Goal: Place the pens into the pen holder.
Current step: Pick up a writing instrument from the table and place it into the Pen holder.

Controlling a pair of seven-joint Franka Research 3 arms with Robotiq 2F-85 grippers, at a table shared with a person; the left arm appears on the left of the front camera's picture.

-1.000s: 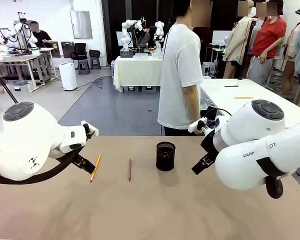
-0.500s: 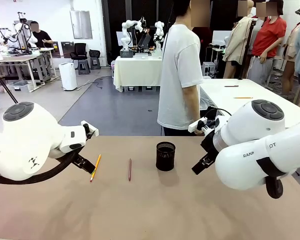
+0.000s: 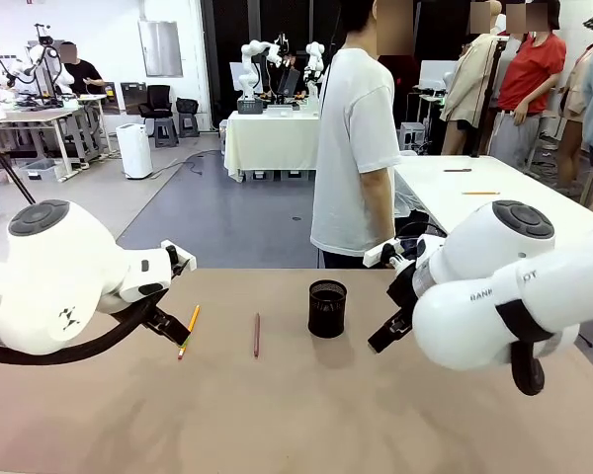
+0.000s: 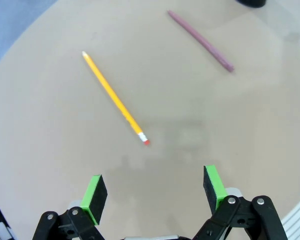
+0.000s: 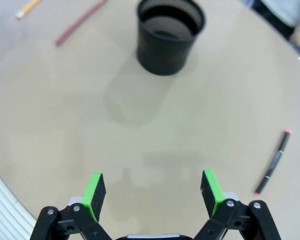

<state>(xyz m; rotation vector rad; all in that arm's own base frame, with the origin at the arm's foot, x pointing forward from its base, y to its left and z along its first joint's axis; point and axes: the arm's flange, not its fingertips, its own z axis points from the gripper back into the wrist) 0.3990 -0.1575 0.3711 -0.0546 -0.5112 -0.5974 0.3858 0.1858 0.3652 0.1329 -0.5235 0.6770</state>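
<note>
The orange-yellow pencil and the dark red-brown pen lie flat on the tan table, left of the black mesh pen holder, which stands upright. My left gripper hovers open above the table, with the pencil just beyond its fingers and the red-brown pen farther off. My right gripper is open and holds nothing, with the pen holder ahead of it. A black pen with a red tip lies on the table to its right in that view.
A person in a white T-shirt stands at the table's far edge, just behind the holder. Bare tabletop stretches between my arms and toward the near edge.
My right arm has shifted a little left, toward the pen holder. The left arm, the pens and the holder stay where they were.
</note>
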